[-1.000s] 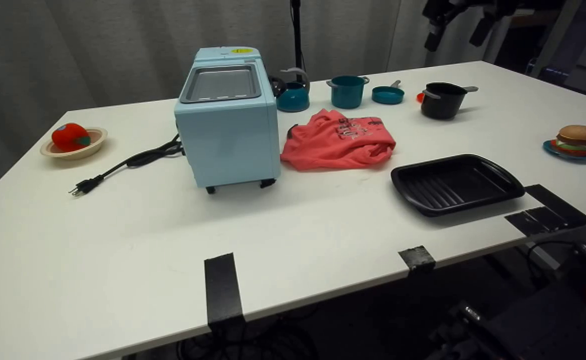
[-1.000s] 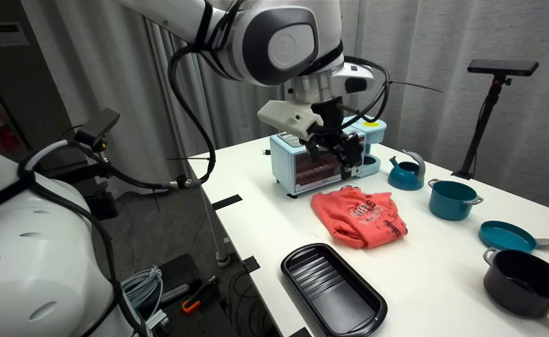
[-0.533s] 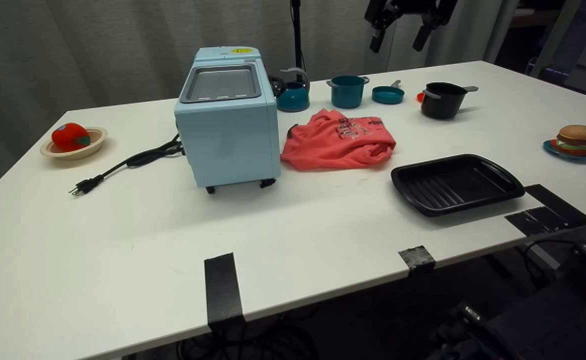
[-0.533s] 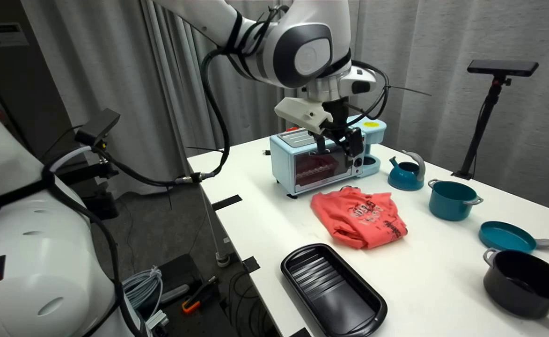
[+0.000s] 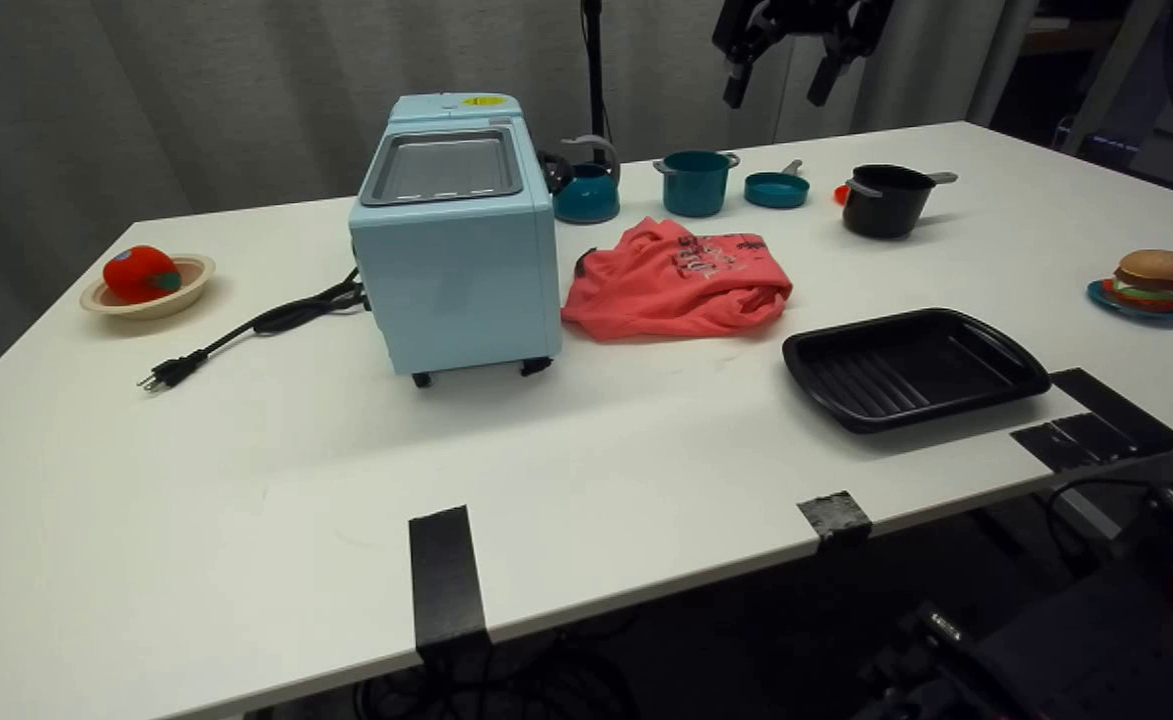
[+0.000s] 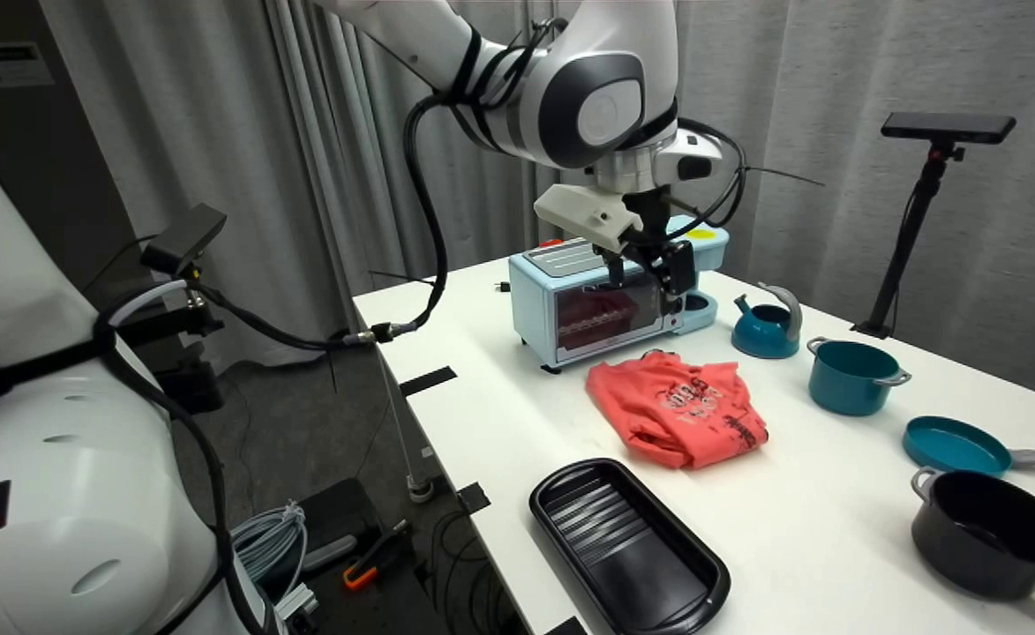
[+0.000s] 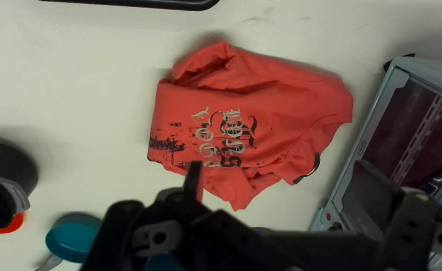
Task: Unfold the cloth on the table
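Observation:
The coral-red cloth lies wrinkled and folded over on itself on the white table. It is a garment with black and pale lettering, also seen in an exterior view and in the wrist view. Part of it is tucked under, and a dark strip shows at one edge. My gripper is open and empty, high above the table. It hangs in front of the toaster oven in an exterior view. In the wrist view, its wide-apart fingers frame the cloth's lower edge without touching it.
The light-blue toaster oven stands right beside the cloth. The black grill pan lies on the cloth's other side. A teal kettle, teal pot, teal pan and black pot stand along the back.
My open gripper has moved left in an exterior view, and right and slightly up in an exterior view. The move slowed in the last half second. The cloth has not moved.

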Action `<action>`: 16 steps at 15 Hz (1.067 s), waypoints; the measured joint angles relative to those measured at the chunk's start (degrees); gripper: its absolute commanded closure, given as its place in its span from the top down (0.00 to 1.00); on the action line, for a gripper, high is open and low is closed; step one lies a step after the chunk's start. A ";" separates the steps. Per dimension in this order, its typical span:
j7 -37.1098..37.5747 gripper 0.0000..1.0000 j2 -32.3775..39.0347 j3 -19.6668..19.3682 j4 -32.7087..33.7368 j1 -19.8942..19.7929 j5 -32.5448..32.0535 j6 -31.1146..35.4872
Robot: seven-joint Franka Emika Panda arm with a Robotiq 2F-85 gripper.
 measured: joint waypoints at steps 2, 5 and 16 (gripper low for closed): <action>0.00 1.00 0.00 0.00 -0.15 0.00 -0.09 0.11; 0.57 1.00 0.36 0.67 -0.56 0.05 -0.34 1.44; 12.61 1.00 6.16 7.25 -4.34 5.67 -7.11 10.93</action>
